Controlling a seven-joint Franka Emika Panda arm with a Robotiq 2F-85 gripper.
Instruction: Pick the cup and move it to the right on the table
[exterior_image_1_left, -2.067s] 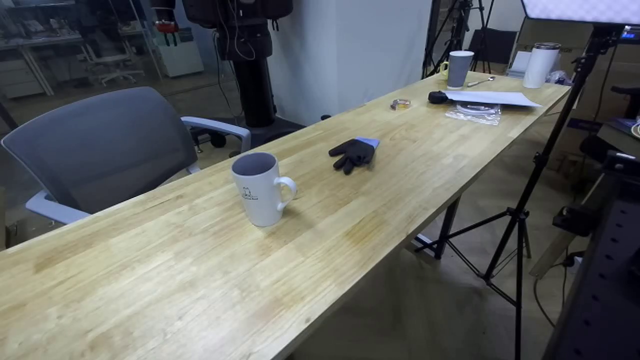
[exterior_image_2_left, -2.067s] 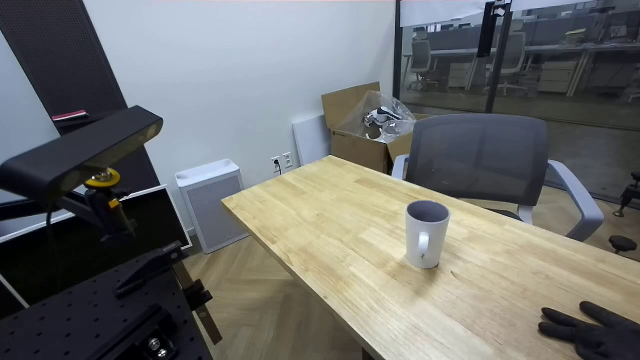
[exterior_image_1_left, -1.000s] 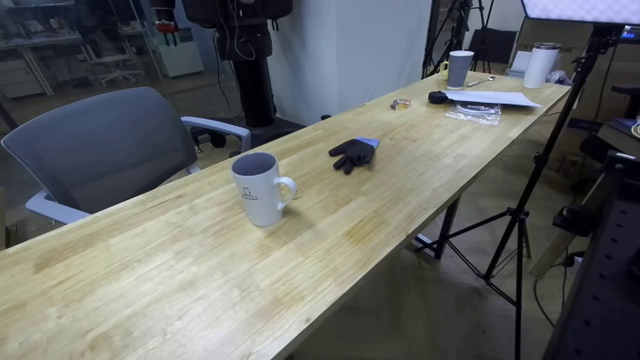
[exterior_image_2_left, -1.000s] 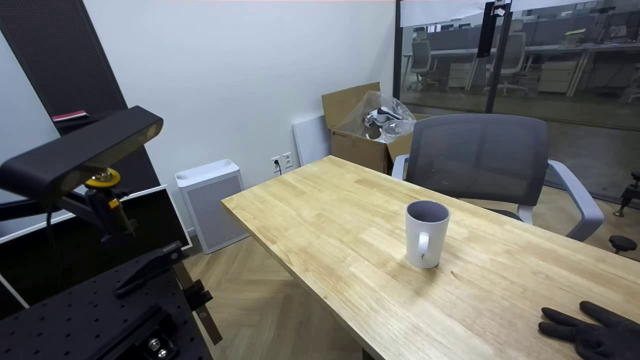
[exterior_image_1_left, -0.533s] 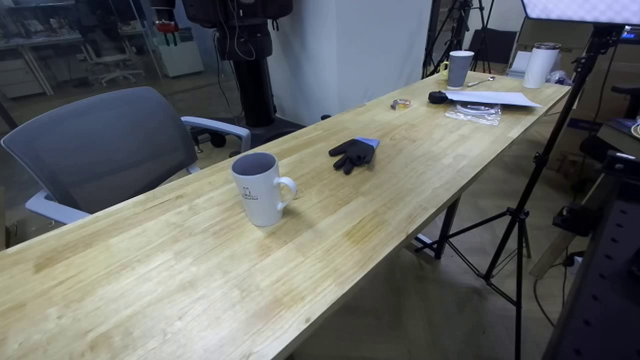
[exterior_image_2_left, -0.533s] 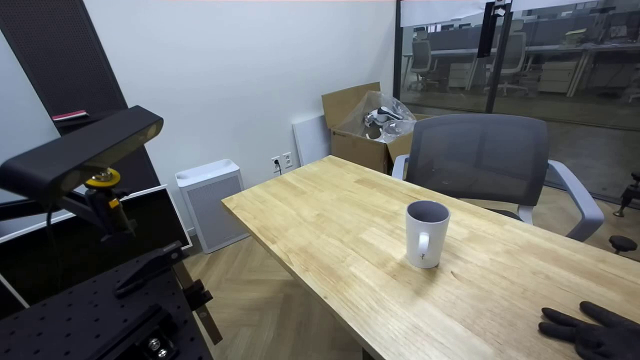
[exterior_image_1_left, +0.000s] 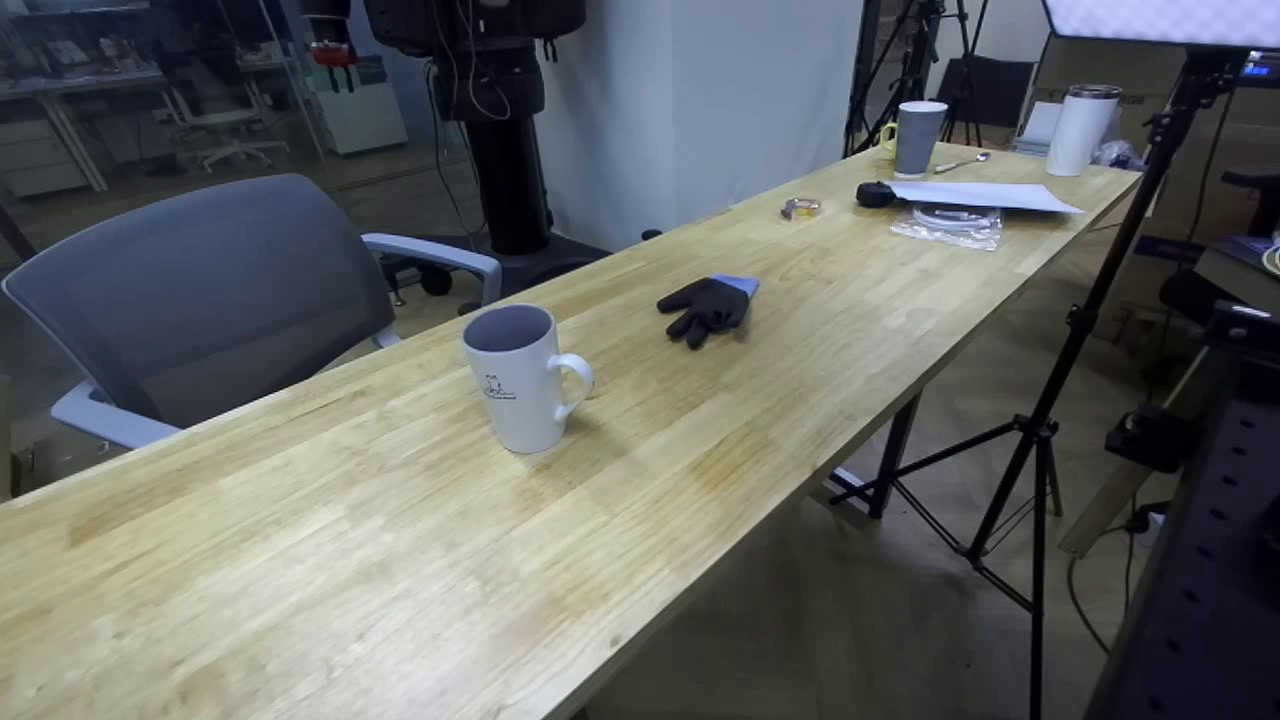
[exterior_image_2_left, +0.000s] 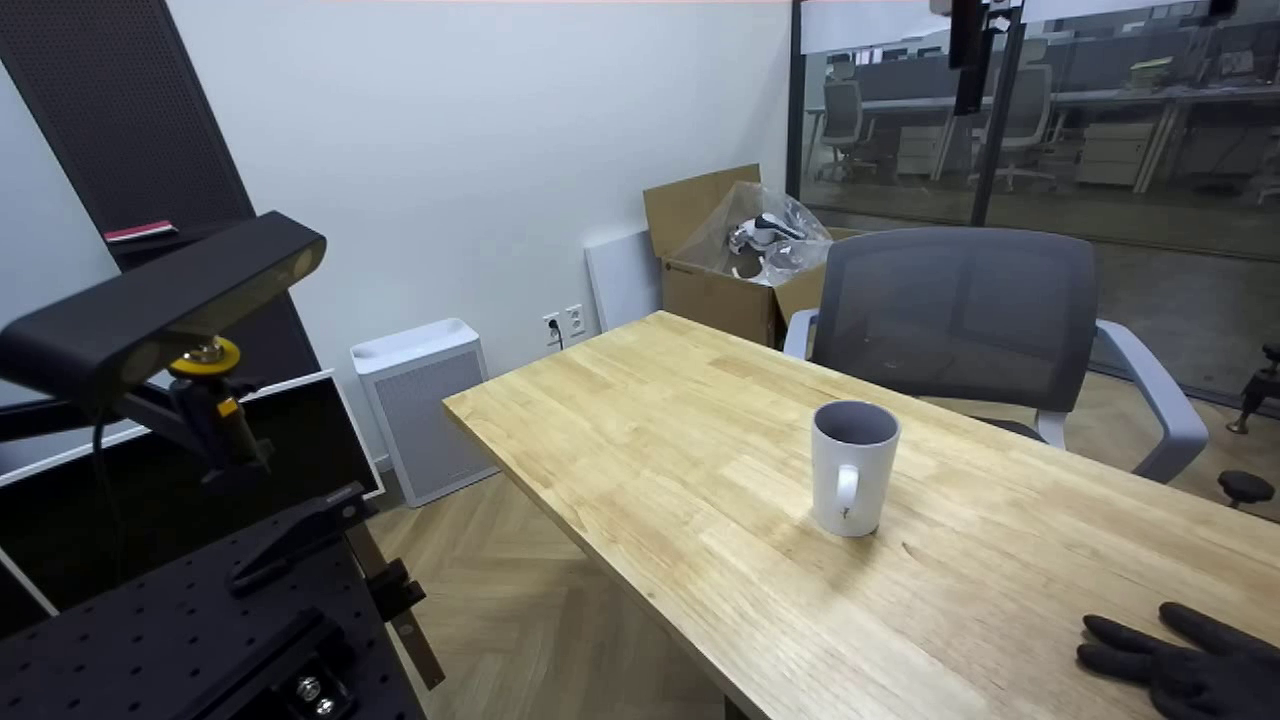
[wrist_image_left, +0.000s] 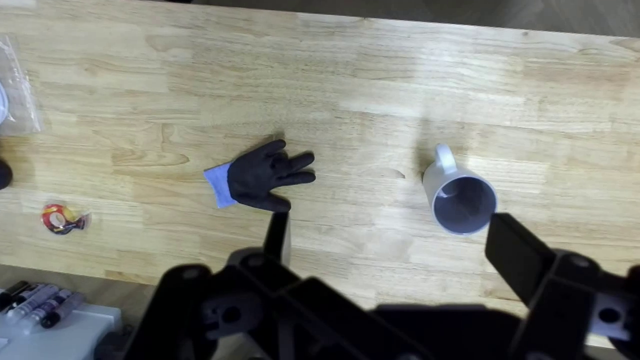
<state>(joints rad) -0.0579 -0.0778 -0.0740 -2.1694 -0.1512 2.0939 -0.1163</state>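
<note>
The cup, a white mug with a grey inside and a side handle, stands upright on the light-wood table (exterior_image_1_left: 350, 540). It shows in both exterior views (exterior_image_1_left: 522, 395) (exterior_image_2_left: 853, 475) and right of centre in the wrist view (wrist_image_left: 457, 187), its handle toward the top of that picture. My gripper (wrist_image_left: 390, 217) is open and empty, high above the table. In the wrist view the cup's rim lies just beside the right fingertip, and the left fingertip lies below the glove. In an exterior view only dark finger parts of the gripper (exterior_image_2_left: 1095, 22) show at the top edge, far above the cup.
A black glove with a blue cuff (exterior_image_1_left: 708, 308) lies beside the cup. Farther along are a tape roll (exterior_image_1_left: 800, 208), a plastic bag (exterior_image_1_left: 950, 228), paper (exterior_image_1_left: 985, 196), a grey cup (exterior_image_1_left: 918, 140) and a white tumbler (exterior_image_1_left: 1083, 132). A chair (exterior_image_2_left: 960, 310) stands against the table's edge.
Dark finger parts of my gripper have come into view at the top edge of an exterior view. The cup and the glove have not moved.
</note>
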